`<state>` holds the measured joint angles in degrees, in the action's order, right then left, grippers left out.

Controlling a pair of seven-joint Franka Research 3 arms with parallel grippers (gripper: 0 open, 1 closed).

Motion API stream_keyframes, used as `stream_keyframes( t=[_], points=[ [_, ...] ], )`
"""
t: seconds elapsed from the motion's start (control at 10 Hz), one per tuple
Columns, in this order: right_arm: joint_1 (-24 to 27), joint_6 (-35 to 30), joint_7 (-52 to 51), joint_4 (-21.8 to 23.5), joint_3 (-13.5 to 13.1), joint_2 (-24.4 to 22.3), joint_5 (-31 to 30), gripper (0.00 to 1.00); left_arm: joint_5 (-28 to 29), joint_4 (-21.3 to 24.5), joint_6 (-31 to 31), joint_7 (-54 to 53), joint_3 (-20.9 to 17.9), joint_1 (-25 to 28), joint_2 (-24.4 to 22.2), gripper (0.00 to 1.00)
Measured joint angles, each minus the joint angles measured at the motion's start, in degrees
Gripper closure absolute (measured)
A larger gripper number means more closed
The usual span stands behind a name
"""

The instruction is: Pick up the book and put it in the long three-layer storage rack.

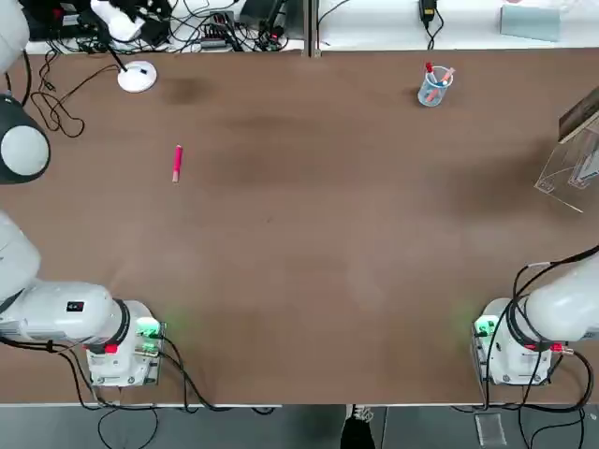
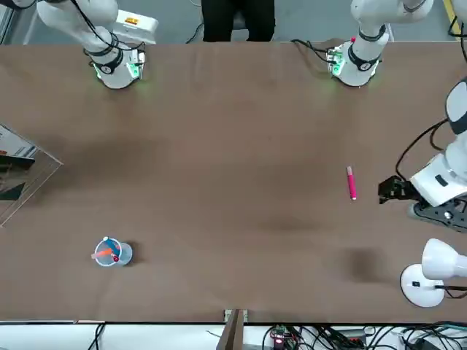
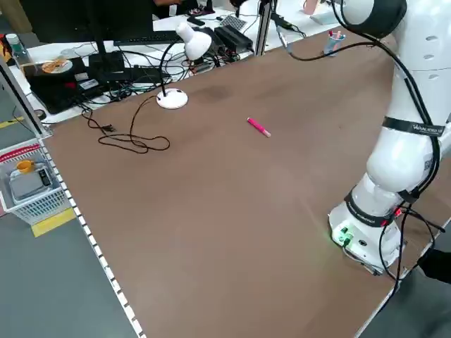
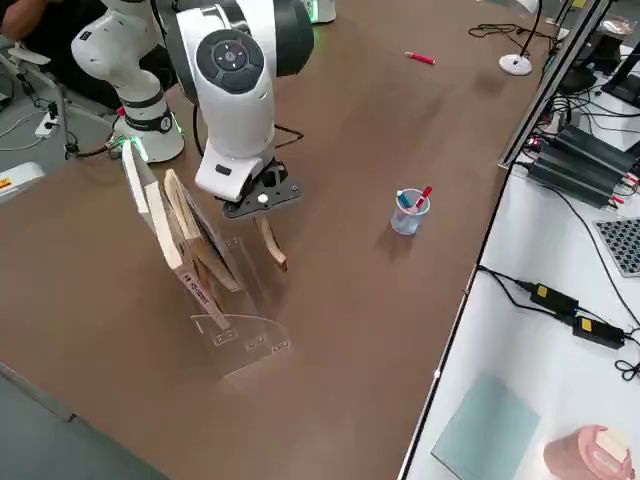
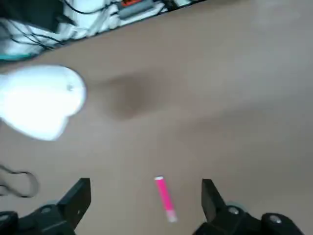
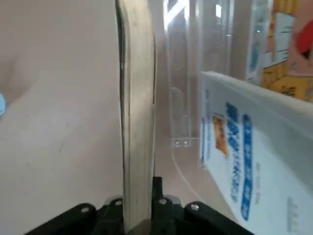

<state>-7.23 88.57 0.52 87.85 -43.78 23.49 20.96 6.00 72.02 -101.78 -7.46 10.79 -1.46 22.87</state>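
While the right arm bent down over its own side of the brown table (image 4: 380,330), its right gripper (image 4: 262,208) pointed downward just beside the long three-layer storage rack (image 4: 240,335), a clear transparent acrylic stand with slanted compartments. The jaws were clamped tight on the book (image 6: 138,122), a thin rectangular paperback seen edge-on in the right wrist view, its pale page block rising straight from between the fingers. From the right side camera the book hung below the gripper, tilted, above the tabletop and close to the rack's open front, not yet inside a compartment. Other books (image 4: 185,250) already leaned in the rack.

The left arm reached out over the far left part of the table, its left gripper (image 5: 146,205) hovering with the fingers (image 5: 78,200) spread wide and holding nothing. A small pink marker pen (image 5: 165,199) lay on the table below, between those fingers in the left wrist view. A white desk lamp (image 1: 137,77) stood near that corner, and a small clear cup of pens (image 1: 434,86) stood apart toward the far right.
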Motion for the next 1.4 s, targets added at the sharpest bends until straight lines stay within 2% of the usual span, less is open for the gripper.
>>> stream_keyframes(
  t=[0.2,0.5,0.7,0.9,1.2,1.4],
  points=[
    [0.2,0.1,0.0,0.0,-0.8,0.7,0.0,0.85,0.0,0.3,2.7,-0.5,-1.7,-0.1,-1.3,0.0],
    [0.3,0.1,0.0,0.0,-1.3,1.1,-0.1,0.85,-4.3,1.4,8.7,6.1,-5.1,-0.1,-3.8,0.0],
    [0.4,0.1,0.0,0.0,-1.4,1.3,-0.4,0.85,-5.1,4.5,9.8,9.3,-5.5,-0.1,-6.9,0.0],
    [0.4,0.0,0.0,0.0,-1.4,1.6,-0.8,0.85,-5.2,10.2,8.6,11.8,-5.5,-0.3,-11.4,0.0],
    [0.8,0.0,-0.1,0.0,-1.7,2.4,-1.3,0.85,-5.2,22.2,2.8,14.1,-5.6,-0.3,-19.7,0.0],
    [1.2,0.0,-0.4,0.0,-1.7,2.8,-1.7,0.85,-5.3,27.2,2.3,16.9,-5.6,-0.3,-23.8,0.0]
  ],
)
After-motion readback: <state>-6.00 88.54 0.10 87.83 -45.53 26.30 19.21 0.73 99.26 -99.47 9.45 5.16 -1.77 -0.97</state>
